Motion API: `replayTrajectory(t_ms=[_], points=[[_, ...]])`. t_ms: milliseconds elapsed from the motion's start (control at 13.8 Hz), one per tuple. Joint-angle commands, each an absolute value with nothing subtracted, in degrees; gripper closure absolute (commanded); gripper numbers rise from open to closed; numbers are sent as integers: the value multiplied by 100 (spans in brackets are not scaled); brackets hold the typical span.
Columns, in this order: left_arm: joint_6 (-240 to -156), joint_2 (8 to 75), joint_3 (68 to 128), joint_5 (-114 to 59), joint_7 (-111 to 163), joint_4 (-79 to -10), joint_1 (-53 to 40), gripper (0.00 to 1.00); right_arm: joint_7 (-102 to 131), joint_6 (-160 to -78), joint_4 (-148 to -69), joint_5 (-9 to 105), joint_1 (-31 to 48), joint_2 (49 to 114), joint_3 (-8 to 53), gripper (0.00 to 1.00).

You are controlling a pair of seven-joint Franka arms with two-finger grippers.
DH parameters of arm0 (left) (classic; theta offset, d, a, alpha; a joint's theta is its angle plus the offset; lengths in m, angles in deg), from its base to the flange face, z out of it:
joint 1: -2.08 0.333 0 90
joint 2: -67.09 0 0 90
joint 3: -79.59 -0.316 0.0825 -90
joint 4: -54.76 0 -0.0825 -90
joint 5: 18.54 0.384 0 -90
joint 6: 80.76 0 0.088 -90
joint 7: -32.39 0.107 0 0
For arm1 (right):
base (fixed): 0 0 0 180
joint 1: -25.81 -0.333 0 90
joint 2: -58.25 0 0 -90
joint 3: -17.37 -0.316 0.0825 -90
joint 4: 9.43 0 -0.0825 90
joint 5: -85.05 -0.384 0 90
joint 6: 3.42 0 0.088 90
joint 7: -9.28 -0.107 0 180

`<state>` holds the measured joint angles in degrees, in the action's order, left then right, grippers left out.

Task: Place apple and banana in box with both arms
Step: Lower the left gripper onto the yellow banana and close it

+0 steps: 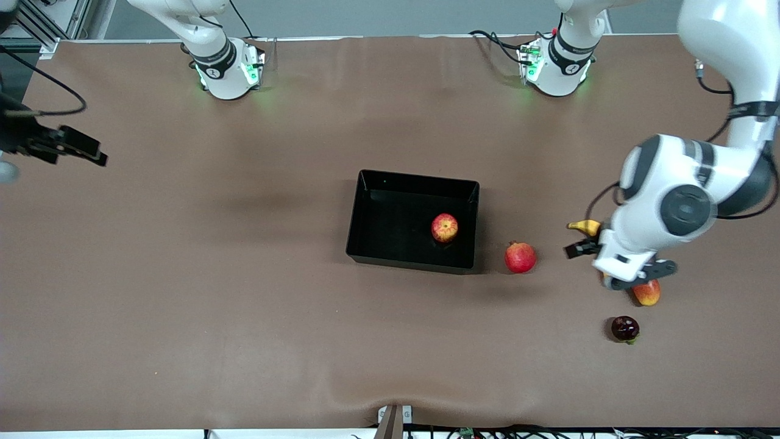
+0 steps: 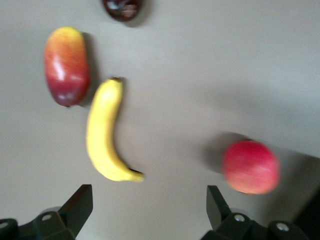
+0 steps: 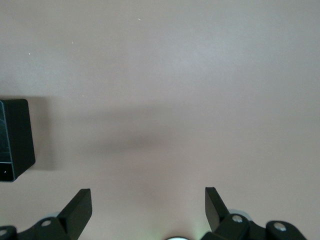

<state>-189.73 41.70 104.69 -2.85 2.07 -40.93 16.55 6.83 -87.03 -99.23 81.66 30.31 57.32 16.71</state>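
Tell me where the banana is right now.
The banana lies on the table toward the left arm's end, under the open left gripper, beside the mango and outside the box.

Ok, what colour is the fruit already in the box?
Red with yellowish streaks: the apple, in the black box. Front view shows it best.

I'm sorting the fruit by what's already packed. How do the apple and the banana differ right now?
The apple is small, round and red with yellow patches; the banana is long, curved and yellow with dark tips. The apple already lies in the box; the banana lies on the table beside the mango, under the open left gripper. Neither fruit is held.
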Motion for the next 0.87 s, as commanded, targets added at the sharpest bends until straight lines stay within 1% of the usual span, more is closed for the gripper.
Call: replayTrajectory(t_ms=[0,145,290,435,508,653,726,798], points=[[-19237,4082,10543,-220,838,-4376,2167,0,752,-8341,-9794,8206,2784,5519,1983,0],[-19771,4090,10543,-184,1137,-4840,2518,0,752,-8278,-9838,8206,2696,5307,2027,0],[-20544,4038,10526,-184,1314,-5307,2713,0,752,-8287,-9820,8232,2599,5307,2080,0],[-21195,3793,10508,-97,1332,-5571,2862,0,752,-8287,-9785,8460,2581,5316,2062,0],[-21381,3678,10508,121,1332,-5651,2950,0,752,-8278,-9776,8487,2590,5316,2062,0],[-21418,3554,10508,220,1332,-5730,3003,0,761,-8278,-9776,8487,2590,5316,2053,0],[-21418,3510,10508,220,1332,-5739,3012,3,761,-8278,-9776,8487,2599,5324,2062,0],[-21409,3484,10508,220,1332,-5739,3003,17,752,-8278,-9776,8479,2608,5342,2062,0]])
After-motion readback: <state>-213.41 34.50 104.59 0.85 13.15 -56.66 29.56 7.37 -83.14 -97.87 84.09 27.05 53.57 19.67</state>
